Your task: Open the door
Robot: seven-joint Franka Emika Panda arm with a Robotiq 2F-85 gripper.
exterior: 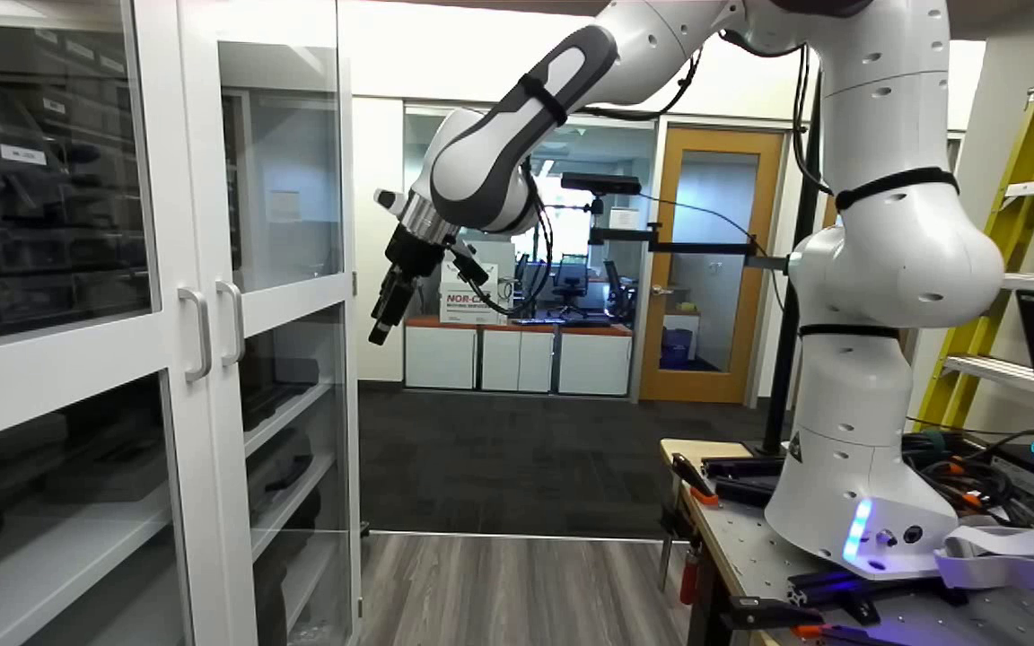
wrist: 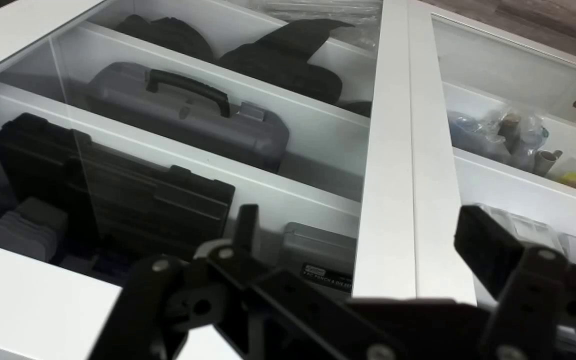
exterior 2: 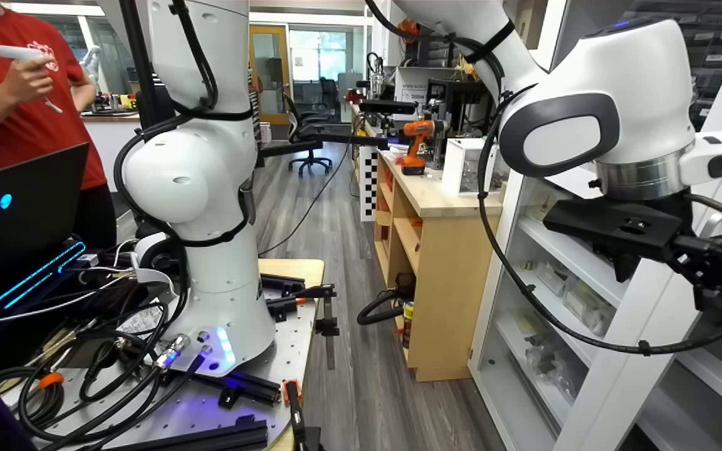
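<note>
The door (exterior: pixel 294 303) is the narrower-looking white-framed glass cabinet door in an exterior view. It stands shut beside the wider matching door (exterior: pixel 50 359). Its slim vertical handle (exterior: pixel 232 321) is close to that door's handle (exterior: pixel 198 332). In the wrist view the door (wrist: pixel 390 125) fills the left, with cases behind its glass; its handle does not show there. My gripper (wrist: pixel 358 220) is open and empty, its fingers spread across the seam between the two doors. In both exterior views the gripper (exterior: pixel 381 334) hangs tilted down in front of the cabinet, also seen here (exterior 2: pixel 668 285), apart from the handles.
A wooden workbench (exterior 2: pixel 436 207) stands beside the cabinet, with an orange drill (exterior 2: pixel 420 141) on it. The robot table (exterior: pixel 750 556) holds black rails and clamps. A cable loop (exterior 2: pixel 555 319) hangs below the wrist. A person in red (exterior 2: pixel 29 100) stands behind the laptop.
</note>
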